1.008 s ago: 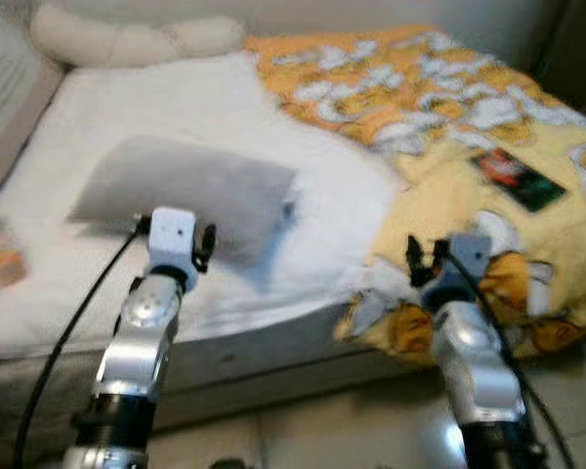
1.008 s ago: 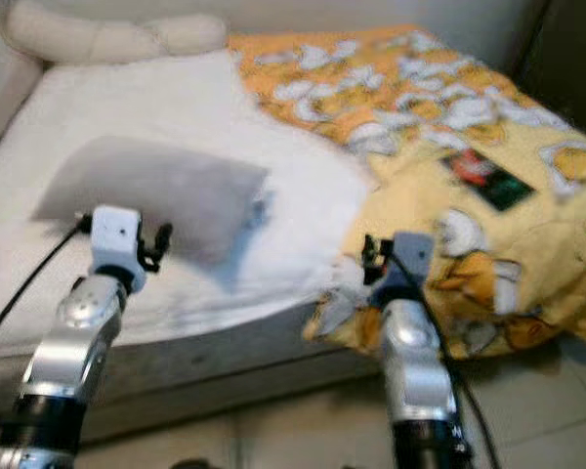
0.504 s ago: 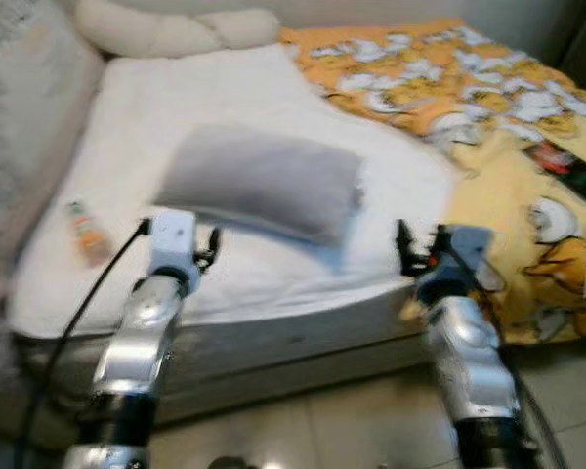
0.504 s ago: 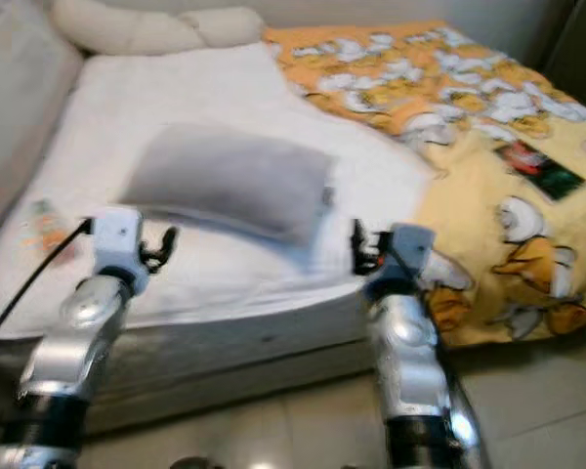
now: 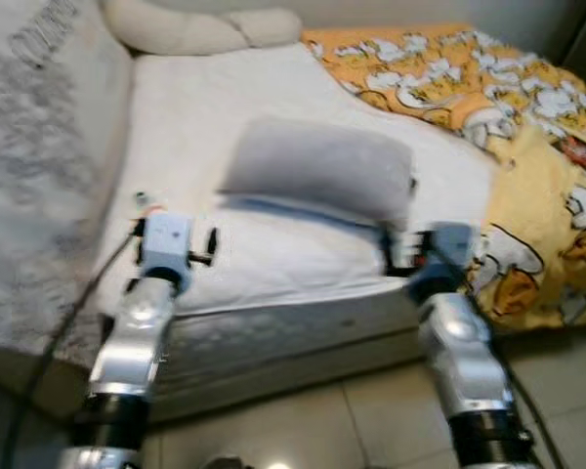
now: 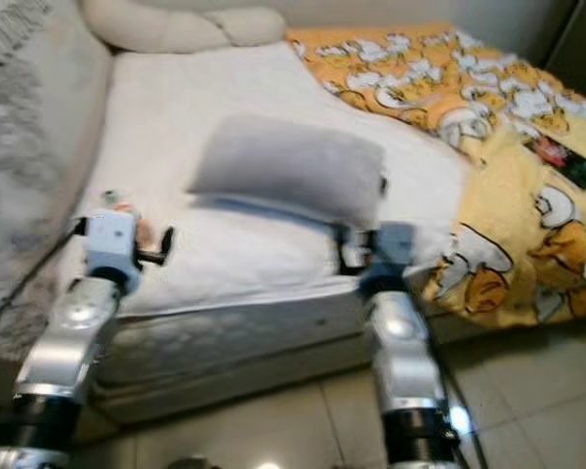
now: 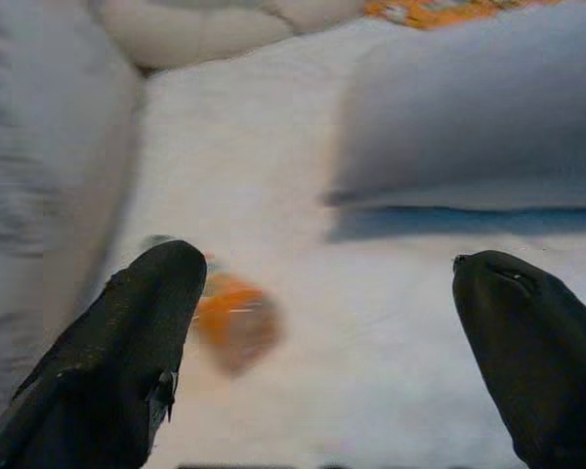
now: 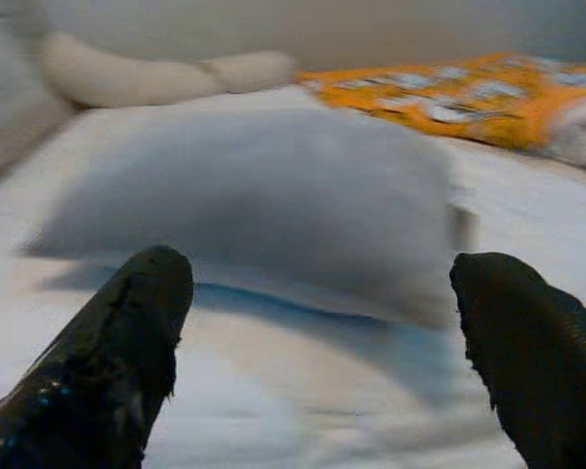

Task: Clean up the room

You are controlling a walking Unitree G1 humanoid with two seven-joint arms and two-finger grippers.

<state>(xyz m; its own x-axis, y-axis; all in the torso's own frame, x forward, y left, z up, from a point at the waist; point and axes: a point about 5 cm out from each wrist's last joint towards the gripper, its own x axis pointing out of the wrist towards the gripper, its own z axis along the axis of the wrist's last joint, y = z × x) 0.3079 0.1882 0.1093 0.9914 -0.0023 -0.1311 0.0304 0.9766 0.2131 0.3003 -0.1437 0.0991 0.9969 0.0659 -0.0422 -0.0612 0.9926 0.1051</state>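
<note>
A grey pillow [image 5: 322, 176] lies across the middle of the white bed [image 5: 273, 264]. A small orange bottle [image 7: 234, 318] lies on the sheet near the bed's left edge, blurred. My left gripper [image 7: 327, 274] is open and hangs just short of the bottle, which sits close to one finger [image 7: 142, 332]. My right gripper [image 8: 317, 269] is open too, held at the bed's front edge and pointing at the pillow [image 8: 273, 195]. Nothing is between either pair of fingers.
A yellow and orange duck-print blanket [image 6: 508, 195] covers the bed's right side, with a dark flat item [image 6: 566, 156] on it. A long cream cushion [image 5: 205, 29] lies at the head. A pale fuzzy cover [image 5: 39, 176] is at the left. Tiled floor [image 5: 322, 420] runs below.
The whole picture has shifted right, so the camera has swung left. The bottle and pillow now sit nearer the grippers, which have stayed open.
</note>
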